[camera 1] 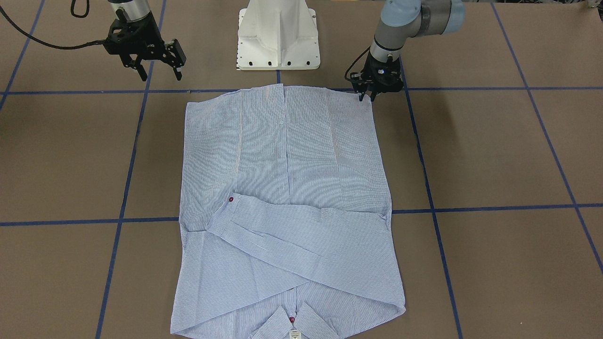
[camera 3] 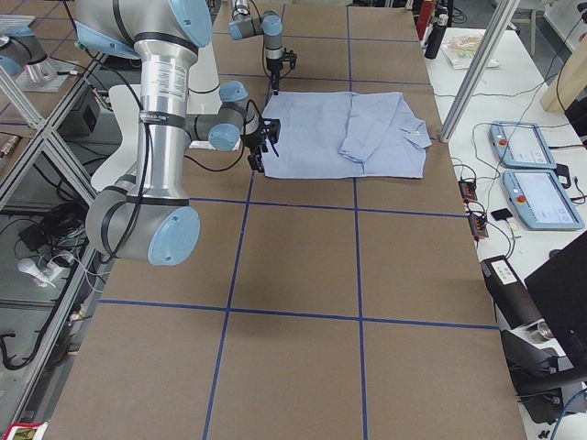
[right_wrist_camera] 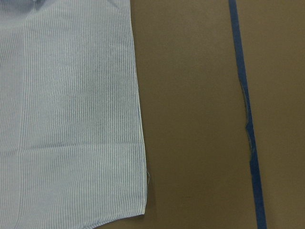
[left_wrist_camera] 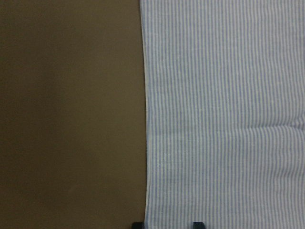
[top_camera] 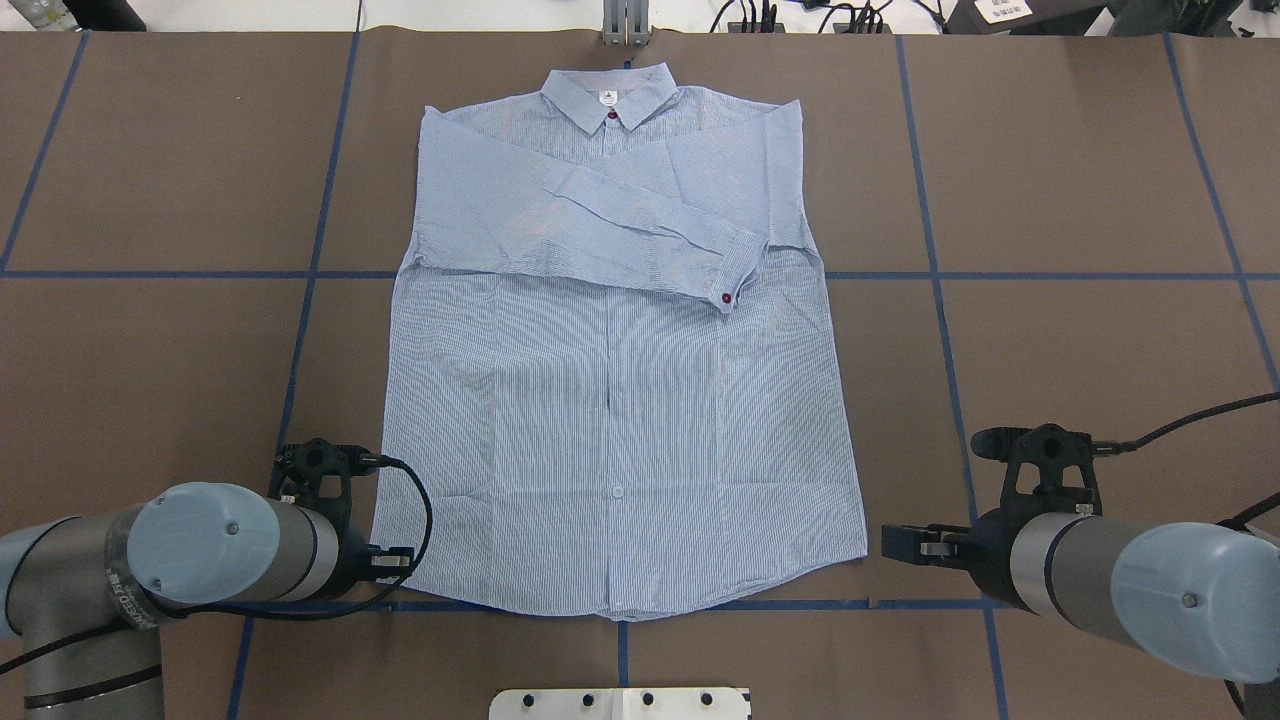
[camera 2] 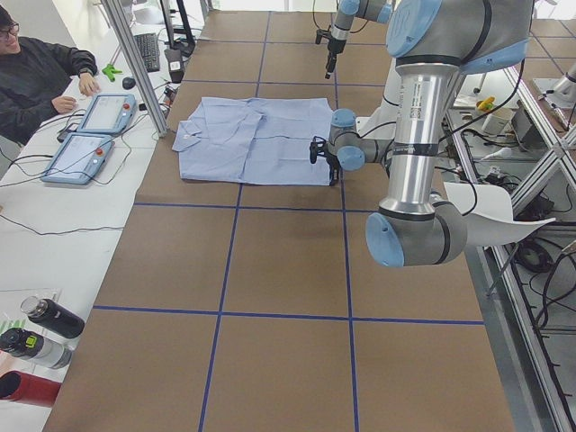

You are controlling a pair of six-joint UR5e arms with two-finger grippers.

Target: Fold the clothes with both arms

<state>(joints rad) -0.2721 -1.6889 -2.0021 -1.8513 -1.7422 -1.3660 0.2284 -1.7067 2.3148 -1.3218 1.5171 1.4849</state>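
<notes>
**Shirt (top_camera: 610, 400) flat, both claws at the hem**

Left claw (camera 1: 369, 98): we see it low at the hem corner on its side, fingertips (left_wrist_camera: 137, 224) narrowly parted, not clamped, fabric edge between them. Right claw (camera 1: 160, 74): spread wide, gripping nothing, raised off the tabletop (top_camera: 150, 180) and clear of the other hem corner. The shirt lies front-up mid-tabletop, hem toward the white base (camera 1: 278, 37), collar (top_camera: 607, 95) at the far side. Both sleeves are folded across the chest; the top one's cuff shows a red button (top_camera: 726, 297).
</notes>
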